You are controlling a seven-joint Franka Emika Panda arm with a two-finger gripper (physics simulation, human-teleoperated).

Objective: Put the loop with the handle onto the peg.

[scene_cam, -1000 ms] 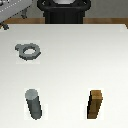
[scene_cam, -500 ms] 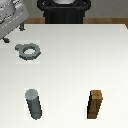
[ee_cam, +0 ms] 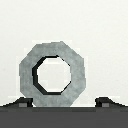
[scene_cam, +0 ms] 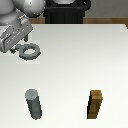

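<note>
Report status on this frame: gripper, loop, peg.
Gripper open, at the loop with the handle, no grasp yet. Loop flat on table. Peg upright, bare. Brown block beside peg, apart.

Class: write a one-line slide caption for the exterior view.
End effector reaches the loop; peg and brown block stand nearer.

The flat gray ring with a stubby handle [scene_cam: 29,51] looks like matt, faintly mottled metal. The upright dark gray cylinder [scene_cam: 34,104] seems smooth and dull, while the brown rectangular block [scene_cam: 95,105] resembles wood. The white table [scene_cam: 75,65] appears matt.
</note>
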